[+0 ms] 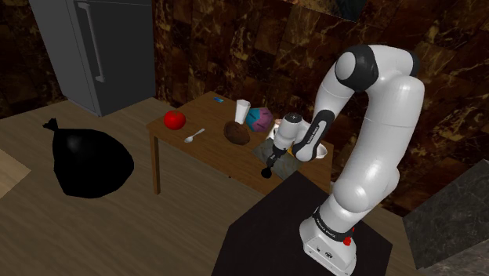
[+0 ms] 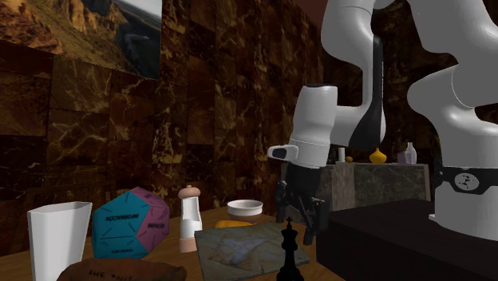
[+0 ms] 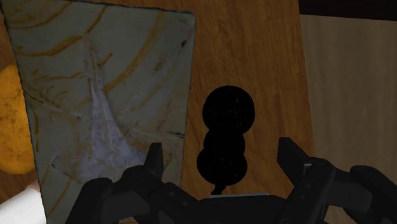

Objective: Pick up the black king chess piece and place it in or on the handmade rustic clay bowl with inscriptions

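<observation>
On your wooden table [image 1: 213,118] you see a red fruit [image 1: 174,119], a white spoon [image 1: 193,136], a white cup [image 2: 57,235], a blue-and-pink many-sided die [image 2: 130,223] and a grey marbled slab [image 3: 102,95]. A black sack [image 1: 86,161] lies on the floor near a grey fridge [image 1: 98,47].

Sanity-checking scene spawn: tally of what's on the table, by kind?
Bowls: 2 (brown clay bowl, white bowl)
Cups: 1 (white cup)
Chess pieces: 1 (black king)
Dice: 1 (many-sided die)
Shakers: 1 (white shaker)
Spoons: 1 (white spoon)
Slabs: 1 (grey slab)
Red round fruit: 1
Orange item: 1
Small blue item: 1
Total: 11
</observation>
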